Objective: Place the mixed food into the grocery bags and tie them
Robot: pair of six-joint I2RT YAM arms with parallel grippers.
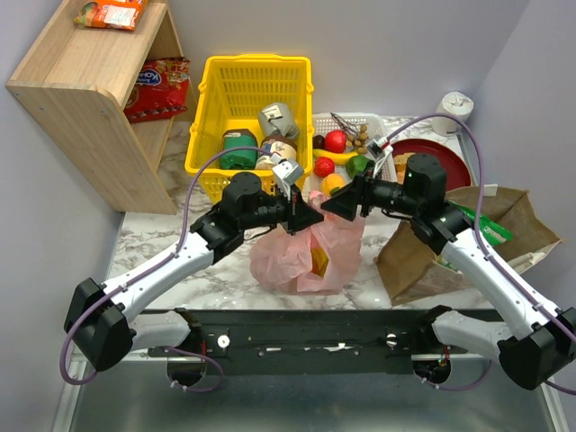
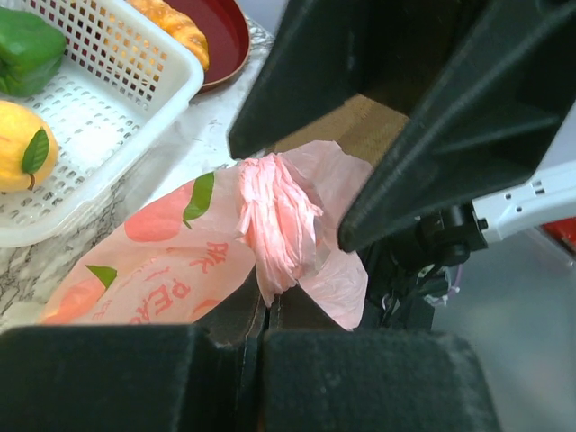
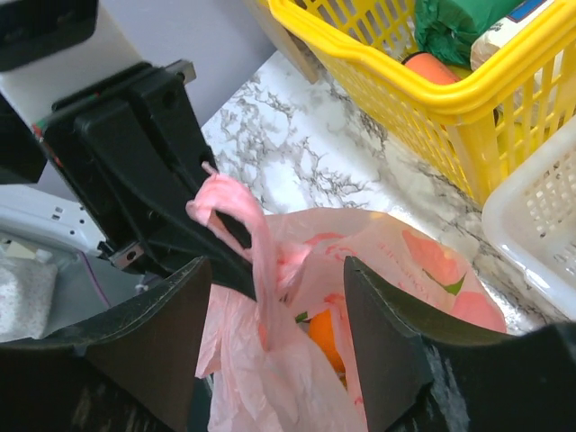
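the pink plastic bag (image 1: 301,261) stands on the marble table (image 1: 153,243), in the middle, just in front of the yellow basket (image 1: 205,135), and both arms meet above it. the left gripper (image 2: 267,315) is clenched: its two fingers are pressed together on the twisted handle (image 2: 274,225) of the pink bag, which comes up out of them as a tight bunched rope. the right gripper (image 3: 274,270) faces it from the other side, very near, with its jaws apart. a strand of the pink handle rises in the gap between its fingers (image 3: 153,342), but the fingers do not squeeze it, so this claw is released.

looking down into the mouth of the pink bag, a small round orange fruit (image 3: 326,340) lies inside. whether there is more food under it, i cannot tell.

the brown paper bag (image 1: 423,256) is on the right part of the table, partly under the right arm, leaning and crumpled. a green crisp packet (image 1: 486,229) shows at its open mouth.

a white basket (image 2: 117,135) with fruits sits beside the yellow one, behind the pink bag.
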